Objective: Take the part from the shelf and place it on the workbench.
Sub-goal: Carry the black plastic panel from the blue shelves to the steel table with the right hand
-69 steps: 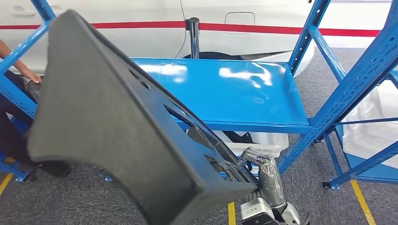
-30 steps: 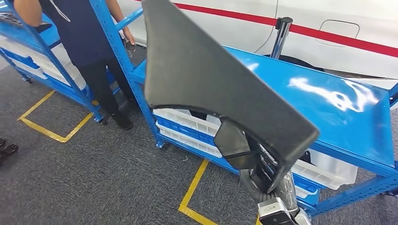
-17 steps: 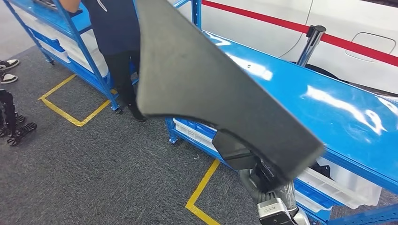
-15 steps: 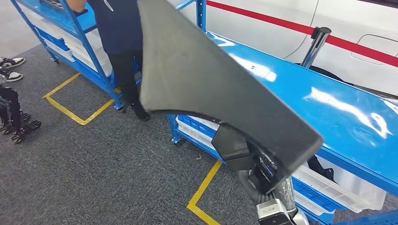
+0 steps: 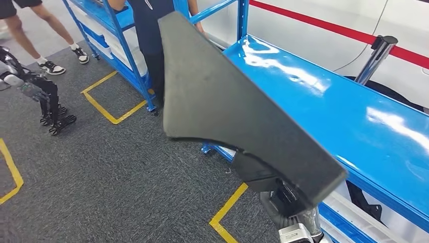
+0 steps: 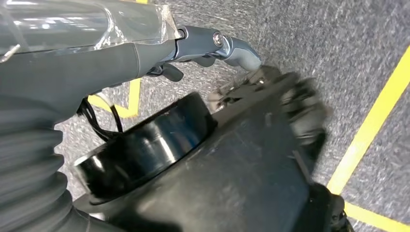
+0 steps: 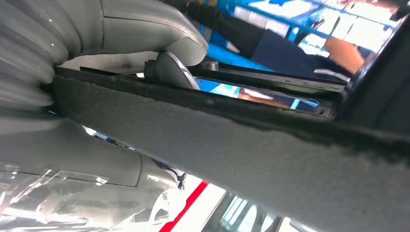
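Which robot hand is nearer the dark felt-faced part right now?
Right. The right robot hand grips the edge of the dark part, its fingers closed over the rim. The left robot hand hangs low over the grey carpet, holding nothing.

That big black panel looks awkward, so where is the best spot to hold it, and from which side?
By its narrow lower end, from underneath, where the right hand grips the panel now. The panel is broad and flat, but that edge is thin enough for the fingers to wrap around it.
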